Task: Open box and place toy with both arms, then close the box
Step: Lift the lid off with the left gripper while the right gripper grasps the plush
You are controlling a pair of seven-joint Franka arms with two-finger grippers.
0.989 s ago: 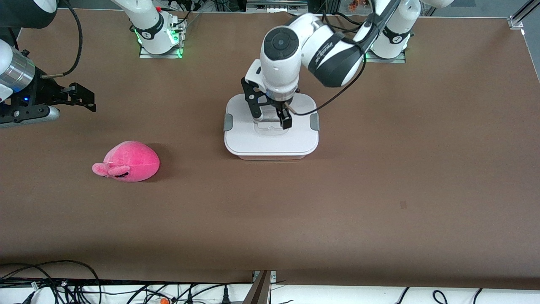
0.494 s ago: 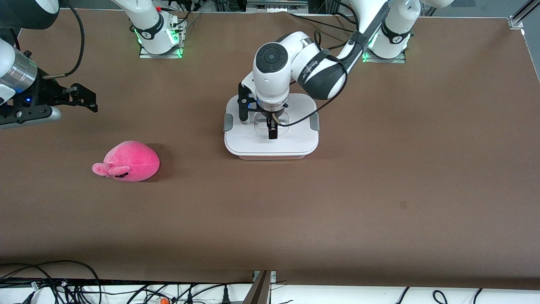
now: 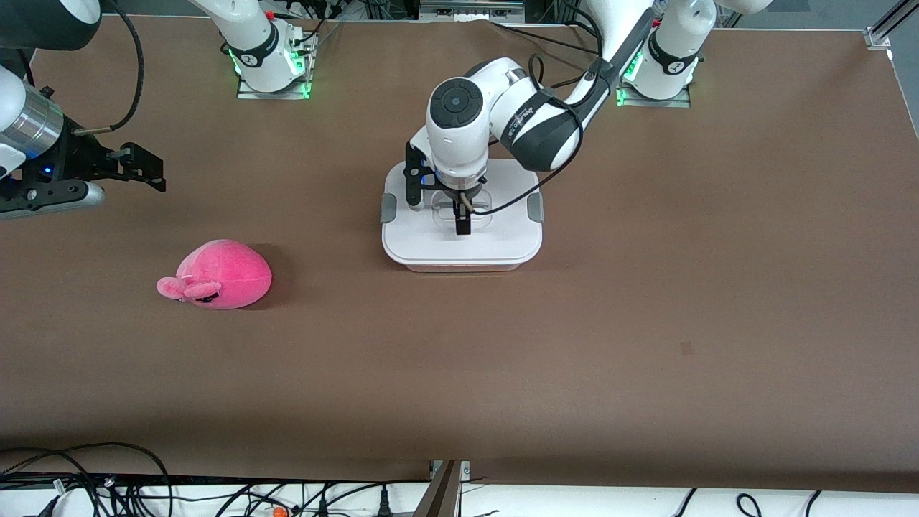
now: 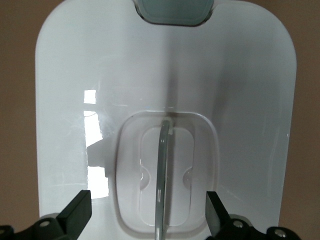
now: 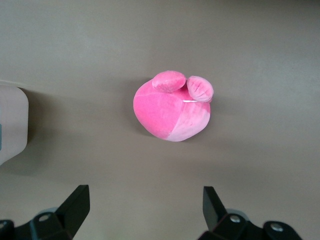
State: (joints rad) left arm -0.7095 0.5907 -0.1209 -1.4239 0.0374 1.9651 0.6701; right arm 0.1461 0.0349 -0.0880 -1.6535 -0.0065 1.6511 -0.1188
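Box [image 3: 462, 244] sits mid-table, lid [image 4: 240, 90] on, grey side clips [image 3: 535, 207] down. Left gripper [image 3: 439, 212] low over lid, fingers spread wide either side of clear recessed handle [image 4: 164, 180], gripping nothing. Toy [image 3: 219, 274] lies on table toward right arm's end, nearer front camera than box. Right gripper [image 3: 147, 172] hangs above table near toy, fingers wide apart, empty.

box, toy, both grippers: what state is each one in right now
box: shut, lid on, on the table
handle: upright in its recess, ungripped
toy: lying on the table toward the right arm's end, untouched
left gripper: open, fingers straddling the handle
right gripper: open, empty, waiting above the table
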